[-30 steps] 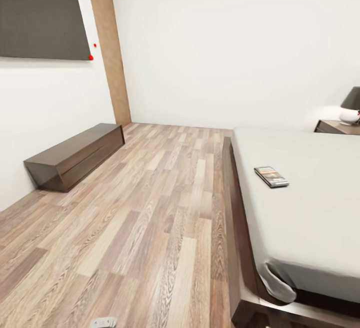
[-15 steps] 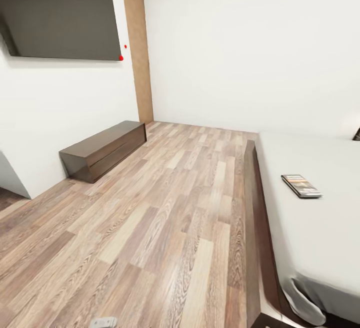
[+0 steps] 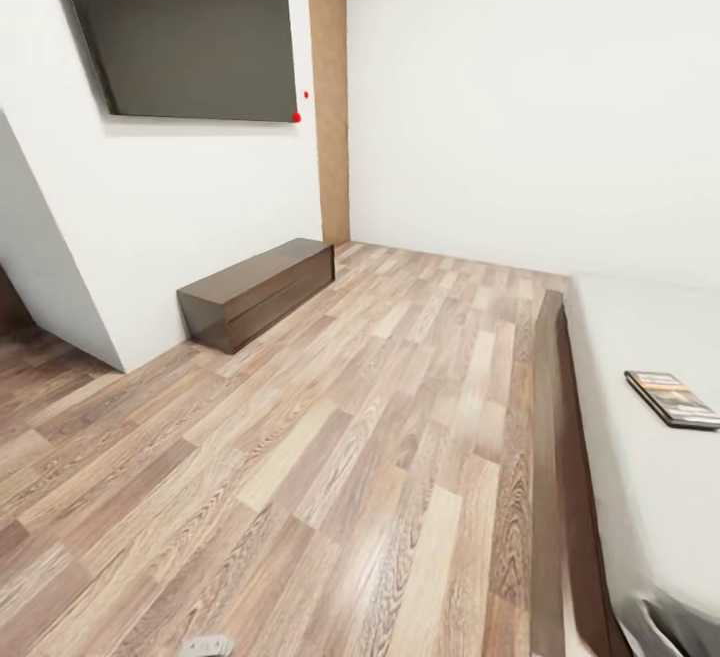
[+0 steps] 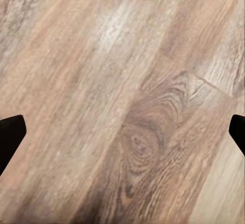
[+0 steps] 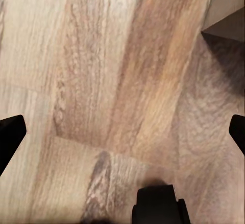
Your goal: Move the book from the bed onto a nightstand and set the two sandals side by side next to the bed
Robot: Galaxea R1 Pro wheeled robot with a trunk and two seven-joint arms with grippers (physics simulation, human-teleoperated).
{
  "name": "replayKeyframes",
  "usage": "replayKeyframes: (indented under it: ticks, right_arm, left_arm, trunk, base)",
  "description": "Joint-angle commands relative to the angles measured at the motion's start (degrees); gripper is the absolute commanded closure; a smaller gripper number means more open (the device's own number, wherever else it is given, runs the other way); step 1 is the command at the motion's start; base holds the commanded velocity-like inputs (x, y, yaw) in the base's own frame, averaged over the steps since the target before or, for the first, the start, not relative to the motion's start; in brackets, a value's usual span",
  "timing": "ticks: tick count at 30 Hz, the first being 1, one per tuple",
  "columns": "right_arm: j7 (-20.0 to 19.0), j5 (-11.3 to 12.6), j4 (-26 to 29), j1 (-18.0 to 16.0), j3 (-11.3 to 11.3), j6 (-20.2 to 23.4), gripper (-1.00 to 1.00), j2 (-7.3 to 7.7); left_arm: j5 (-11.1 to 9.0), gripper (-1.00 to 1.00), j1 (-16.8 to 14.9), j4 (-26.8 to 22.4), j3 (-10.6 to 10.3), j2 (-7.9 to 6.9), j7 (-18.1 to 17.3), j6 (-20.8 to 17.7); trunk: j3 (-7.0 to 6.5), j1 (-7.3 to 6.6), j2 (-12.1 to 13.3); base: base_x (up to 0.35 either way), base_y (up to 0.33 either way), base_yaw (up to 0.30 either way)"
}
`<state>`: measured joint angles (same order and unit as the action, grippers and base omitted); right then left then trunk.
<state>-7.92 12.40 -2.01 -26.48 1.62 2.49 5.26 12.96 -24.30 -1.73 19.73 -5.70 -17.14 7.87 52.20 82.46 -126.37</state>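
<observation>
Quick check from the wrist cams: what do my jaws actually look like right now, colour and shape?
In both wrist views the fingertips are plain black, angular and wedge-shaped, with no markings or cables visible. The left gripper shows one black tip at each side edge over the wood-plank floor. The right gripper looks the same, and a black blocky part juts in at that view's lower edge.
</observation>
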Motion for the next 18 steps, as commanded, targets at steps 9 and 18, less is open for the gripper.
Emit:
replayKeyframes:
  ticks: [9, 18]
  right_arm:
    - [-0.25, 0.47, -0.10, -0.06, 0.14, 0.12, -1.00, 0.01]
    - [-0.25, 0.43, -0.10, -0.06, 0.14, 0.08, -1.00, 0.01]
  left_arm:
    - [0.58, -1.00, -0.04, 0.06, 0.57, -0.01, -0.11, 0.22]
    - [0.58, -1.00, -0.04, 0.06, 0.58, -0.01, -0.09, 0.22]
  trunk:
    - [-0.67, -0.89, 1.58]
    - [-2.28, -2.87, 5.19]
  base:
    - [0.000, 0.000, 0.074]
    - [0.000, 0.000, 0.002]
